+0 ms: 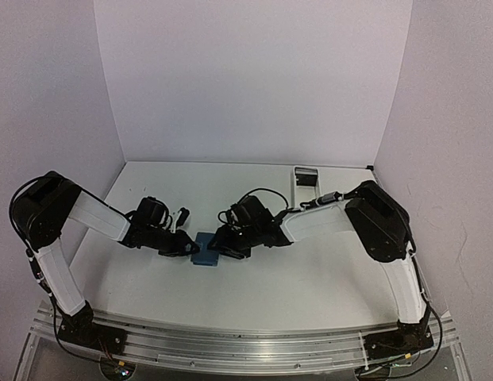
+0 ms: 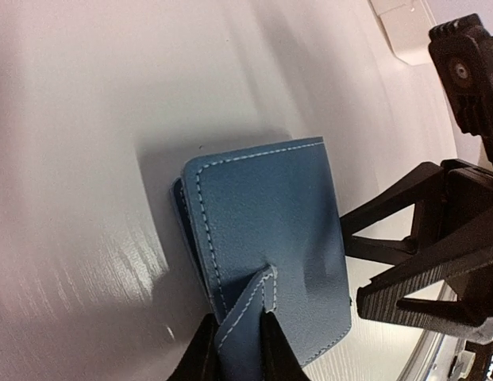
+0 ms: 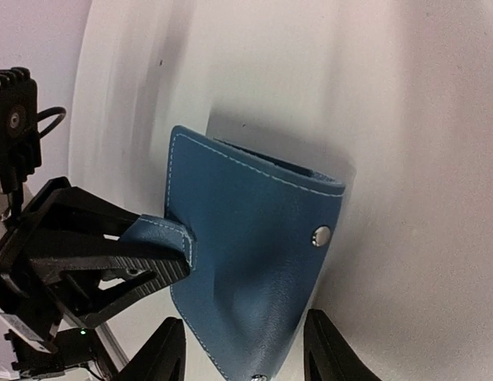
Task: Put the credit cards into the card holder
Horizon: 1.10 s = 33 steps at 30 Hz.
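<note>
Across a bare white laminate worktop point(image 1: 310, 294), under plain white walls: two black-and-white jointed arms, left point(image 1: 87, 210) and right point(image 1: 373, 222), bent inward to meet near the middle. Far back on the right, well apart from the action, a long white rectangular tray point(image 1: 306, 175). Between the two wrists, on the worktop: the small blue stitched-leather card holder point(image 2: 266, 214), top flap lifting a little along one edge. On one side, the left end effector point(image 2: 240, 337), pressed together on the short stitched snap tab point(image 2: 250, 298). On the other, the right end effector point(image 3: 242, 325), spread to either side of the holder's opposite end; impossible to tell whether pressing on the leather or merely bracketing it. Smallest of all, a round metal stud point(image 3: 321, 235), bare on the cover. No credit cards in sight in any view.

Looks like the opening step, with the loading of cards not yet begun. Risks from here:
- Pulling on the tab with nothing firmly pinning the body, and so dragging or flipping the whole holder across the slick worktop instead of folding the flap back.
- Pinching only the thin tip of the tab and letting it slip free, dropping the flap shut.
- Closing the right end effector across both leaves and clamping shut the very pocket meant to open.
</note>
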Motion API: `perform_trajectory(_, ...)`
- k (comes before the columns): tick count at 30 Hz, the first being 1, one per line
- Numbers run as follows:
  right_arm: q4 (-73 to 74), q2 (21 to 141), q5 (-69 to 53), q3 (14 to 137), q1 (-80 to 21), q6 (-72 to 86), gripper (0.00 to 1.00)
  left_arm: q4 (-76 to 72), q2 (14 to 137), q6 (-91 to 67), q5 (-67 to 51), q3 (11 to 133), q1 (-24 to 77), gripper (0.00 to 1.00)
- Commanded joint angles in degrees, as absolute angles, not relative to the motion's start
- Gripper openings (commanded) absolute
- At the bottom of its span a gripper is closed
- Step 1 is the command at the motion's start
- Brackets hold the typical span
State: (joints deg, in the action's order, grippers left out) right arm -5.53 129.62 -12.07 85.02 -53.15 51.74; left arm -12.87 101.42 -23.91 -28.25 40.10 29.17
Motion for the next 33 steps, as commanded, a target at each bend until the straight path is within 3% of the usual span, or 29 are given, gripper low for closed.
perform_trajectory(1, -12.76, 130.99, -17.33, 77.67, -52.18, 56.54, 0.49, -13.06, 103.72, -22.85, -26.24, 38.2, 29.27, 0.01)
perform_trajectory(19, -24.6, 132.62, -25.26, 73.67, -49.05, 50.68, 0.51, -30.79, 99.49, -9.73, -48.35, 33.11, 25.71, 0.0)
perform_trajectory(22, -31.8, 134.92, -29.53, 73.68, -49.25, 54.63, 0.41, -32.69, 100.71, -11.82, -49.08, 33.22, 25.71, 0.0)
perform_trajectory(27, -34.81, 131.81, -29.23, 71.87, -49.3, 54.59, 0.05, -31.04, 100.99, -11.32, -48.57, 34.0, 25.67, 0.0)
perform_trajectory(29, -34.82, 129.98, -29.54, 71.76, -49.27, 54.21, 0.0, -30.02, 100.95, -10.77, -48.47, 34.12, 25.67, 0.0)
perform_trajectory(33, -34.73, 126.27, -27.94, 70.52, -49.26, 55.07, 0.0, -27.12, 100.7, -12.44, -46.13, 34.69, 25.56, 0.0)
